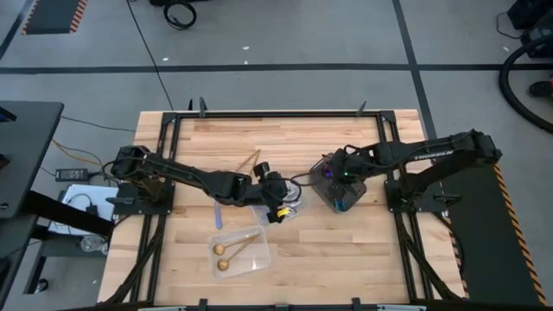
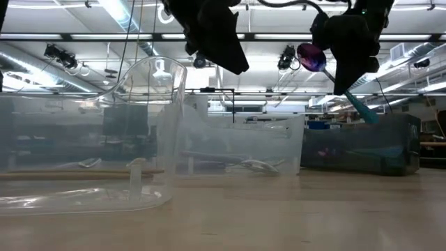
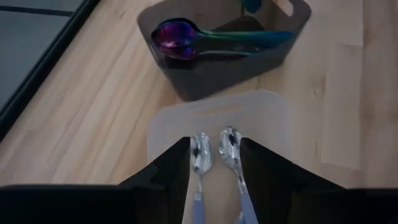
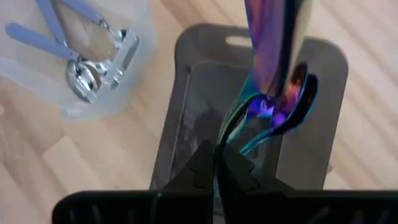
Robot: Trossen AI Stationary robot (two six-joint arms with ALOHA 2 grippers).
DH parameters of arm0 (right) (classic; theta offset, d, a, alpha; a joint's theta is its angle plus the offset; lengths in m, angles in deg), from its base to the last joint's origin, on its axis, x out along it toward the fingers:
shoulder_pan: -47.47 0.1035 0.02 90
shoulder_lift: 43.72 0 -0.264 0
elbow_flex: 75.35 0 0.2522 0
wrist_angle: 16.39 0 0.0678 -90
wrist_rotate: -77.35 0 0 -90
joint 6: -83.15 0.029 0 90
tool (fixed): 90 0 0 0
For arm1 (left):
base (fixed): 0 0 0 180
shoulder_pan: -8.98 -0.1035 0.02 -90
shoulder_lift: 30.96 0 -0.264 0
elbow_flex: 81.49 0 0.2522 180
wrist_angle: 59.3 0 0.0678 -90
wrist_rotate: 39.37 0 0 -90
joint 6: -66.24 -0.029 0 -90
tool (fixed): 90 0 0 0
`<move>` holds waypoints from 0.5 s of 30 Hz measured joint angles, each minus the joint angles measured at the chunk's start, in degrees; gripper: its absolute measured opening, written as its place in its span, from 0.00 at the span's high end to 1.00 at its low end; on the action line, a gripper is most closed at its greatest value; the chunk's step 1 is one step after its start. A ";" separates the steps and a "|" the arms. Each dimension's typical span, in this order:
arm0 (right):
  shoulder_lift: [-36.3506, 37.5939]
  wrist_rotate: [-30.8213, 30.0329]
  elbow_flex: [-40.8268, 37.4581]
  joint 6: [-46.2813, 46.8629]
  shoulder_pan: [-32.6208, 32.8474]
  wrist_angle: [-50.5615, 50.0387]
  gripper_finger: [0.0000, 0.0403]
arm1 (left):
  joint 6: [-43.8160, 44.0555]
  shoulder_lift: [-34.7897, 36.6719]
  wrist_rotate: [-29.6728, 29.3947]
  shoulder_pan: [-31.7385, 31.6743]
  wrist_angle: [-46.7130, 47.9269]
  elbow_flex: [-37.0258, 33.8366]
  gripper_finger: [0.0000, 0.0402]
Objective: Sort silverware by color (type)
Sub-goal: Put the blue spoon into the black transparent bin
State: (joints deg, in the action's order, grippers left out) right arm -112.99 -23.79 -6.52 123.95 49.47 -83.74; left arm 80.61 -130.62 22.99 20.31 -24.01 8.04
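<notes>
Robotics lab, taped grey floor [image 1: 285,52], ceiling strip lights [image 2: 118,14]

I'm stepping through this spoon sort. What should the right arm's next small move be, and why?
Probably lower and open. The right gripper is shut on an iridescent spoon above the dark grey tray, where matching spoons already lie. The left gripper hangs open over silver spoons.

A grey floor [image 1: 285,34] crossed by dark tape lines surrounds the wood table [image 1: 346,250] — a black cable [image 1: 147,43] trails at 11 o'clock. Beyond the table, a wide hall: long ceiling lights [image 2: 118,14] overhead — dim shelving at 3 o'clock.
</notes>
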 joint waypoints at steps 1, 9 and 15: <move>-0.19 0.72 0.01 0.02 -0.69 -0.13 0.97 | 0.14 0.00 0.02 0.32 0.30 0.00 0.63; -4.00 7.01 0.01 1.87 -4.88 -1.01 0.97 | 0.06 0.00 0.02 1.54 1.24 0.00 0.63; -8.95 12.22 0.02 3.06 -6.71 -1.49 0.97 | 0.45 0.00 0.02 1.82 4.91 0.00 0.63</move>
State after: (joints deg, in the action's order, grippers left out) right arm -121.94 -11.57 -6.50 127.01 42.76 -85.23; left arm 81.06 -130.62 23.01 22.13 -19.09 8.04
